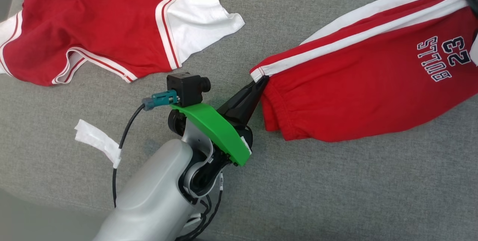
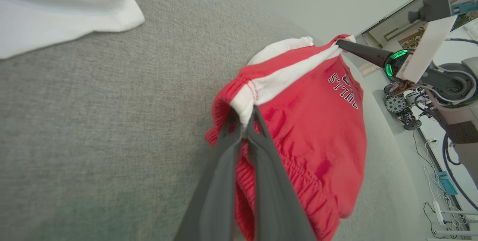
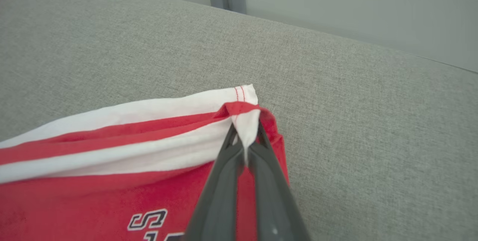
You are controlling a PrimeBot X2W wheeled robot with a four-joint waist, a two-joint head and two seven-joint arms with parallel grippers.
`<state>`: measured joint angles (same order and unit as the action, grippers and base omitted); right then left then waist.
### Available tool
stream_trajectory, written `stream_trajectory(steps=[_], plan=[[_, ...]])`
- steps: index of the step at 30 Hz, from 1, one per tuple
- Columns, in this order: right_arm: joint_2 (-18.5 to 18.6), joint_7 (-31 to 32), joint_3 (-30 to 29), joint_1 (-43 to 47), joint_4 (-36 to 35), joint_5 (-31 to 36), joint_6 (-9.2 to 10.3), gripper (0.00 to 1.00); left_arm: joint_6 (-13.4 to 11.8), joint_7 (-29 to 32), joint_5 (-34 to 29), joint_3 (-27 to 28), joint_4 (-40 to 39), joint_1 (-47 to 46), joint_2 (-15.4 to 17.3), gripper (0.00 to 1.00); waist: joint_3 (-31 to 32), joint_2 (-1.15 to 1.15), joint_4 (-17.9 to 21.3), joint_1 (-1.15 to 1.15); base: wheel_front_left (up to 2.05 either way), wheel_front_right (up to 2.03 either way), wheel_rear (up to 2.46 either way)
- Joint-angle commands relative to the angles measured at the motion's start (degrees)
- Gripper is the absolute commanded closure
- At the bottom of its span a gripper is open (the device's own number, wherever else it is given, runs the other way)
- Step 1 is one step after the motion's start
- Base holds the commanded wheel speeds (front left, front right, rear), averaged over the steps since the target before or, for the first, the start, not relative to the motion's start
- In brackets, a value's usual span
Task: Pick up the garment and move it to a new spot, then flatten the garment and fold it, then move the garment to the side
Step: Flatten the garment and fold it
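Shorts point(image 1: 366, 80) stretched over sofa's point(image 1: 336, 196) right side, left fingers clenched on waistband corner and right fingers on leg hem. Thin pinch, could slip if pulled harder.

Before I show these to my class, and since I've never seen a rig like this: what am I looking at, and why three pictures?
It is a two-armed robot working over a grey cushioned surface. One picture comes from a camera on its head, looking down; the other two come from cameras on each wrist, looking along that arm's two dark fingers. On the surface lie a red and white jersey and a pair of red shorts with white stripes and "BULLS 23" printed on them. The left gripper is shut on the waistband corner of the shorts, and the right gripper is shut on the opposite corner, so the shorts are stretched between them. A strip of white tape is stuck to the left arm's cable.
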<state>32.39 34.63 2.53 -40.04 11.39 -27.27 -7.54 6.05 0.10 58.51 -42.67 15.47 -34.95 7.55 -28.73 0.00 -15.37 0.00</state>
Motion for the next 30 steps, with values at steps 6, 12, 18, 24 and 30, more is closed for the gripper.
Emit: stream_trajectory(steps=[6,12,18,24,30], plan=[[-1.78,-5.08,-1.42,-0.92,1.14,3.46,0.09,0.0,0.54,-2.0,0.69,0.61,1.69,-1.66,-0.74,0.0,-0.13,0.0,0.41,0.0,0.0,0.0,0.0],[-2.9,-9.48,-0.77,0.0,2.04,4.46,0.09,0.0,-0.64,-5.13,-1.2,1.06,4.24,-1.06,-0.03,0.0,0.5,0.0,1.24,0.0,0.0,0.0,0.0],[-0.7,-10.0,1.03,2.67,2.68,4.54,0.09,0.0,-3.76,-11.51,-4.87,2.07,3.58,2.38,1.49,0.0,1.59,0.0,1.68,0.0,0.0,0.0,0.0],[3.15,-3.98,2.59,5.28,1.69,2.85,0.09,0.0,-6.5,-14.97,-11.63,3.14,-1.84,7.08,2.86,0.0,0.86,0.0,0.51,0.0,0.0,0.0,0.0],[3.26,1.67,3.39,5.81,2.17,1.92,0.09,0.0,-6.23,-15.28,-19.47,8.29,-7.57,11.67,0.81,0.0,-0.7,0.0,-1.56,0.0,0.0,0.0,0.0]])
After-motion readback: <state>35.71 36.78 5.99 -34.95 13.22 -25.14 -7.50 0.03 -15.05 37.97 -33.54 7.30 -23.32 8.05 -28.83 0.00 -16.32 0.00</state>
